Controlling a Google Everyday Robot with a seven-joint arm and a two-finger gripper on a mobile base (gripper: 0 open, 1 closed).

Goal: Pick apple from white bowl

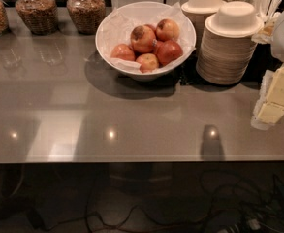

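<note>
At the back of the table: white bowl [107, 29], wide and deep, lined with crinkled white paper, holding a small heap of apples.
Apple [143, 39]: the largest fruit, red-orange with yellowish streaks and a dark brown patch near its top. It sits high in the middle of the heap, touching the other apples around and below it.
Neighbours in bowl: a small yellowish-red apple [148, 62] in front, a deep-red apple [169, 51] to its right, and one more on each side.
Gripper [276, 100]: cream-coloured, at the right edge of the view, well above the table [132, 123]. It is well apart from the bowl, with the stacked bowls [227, 57] between them. I cannot tell whether it is open or closed.
Handling: the apple is probably firm, moderately heavy and smooth-skinned, so likely to slip or roll under a glancing pinch.
Where to hold: probably across its widest part, from above, since its top is exposed. The jaws would need room beside the neighbouring fruit.
Risks: pushing it sideways may shift the heap. The paper liner could snag.
Also on table: glass jars [86, 6] of dry goods at the back left.
</note>
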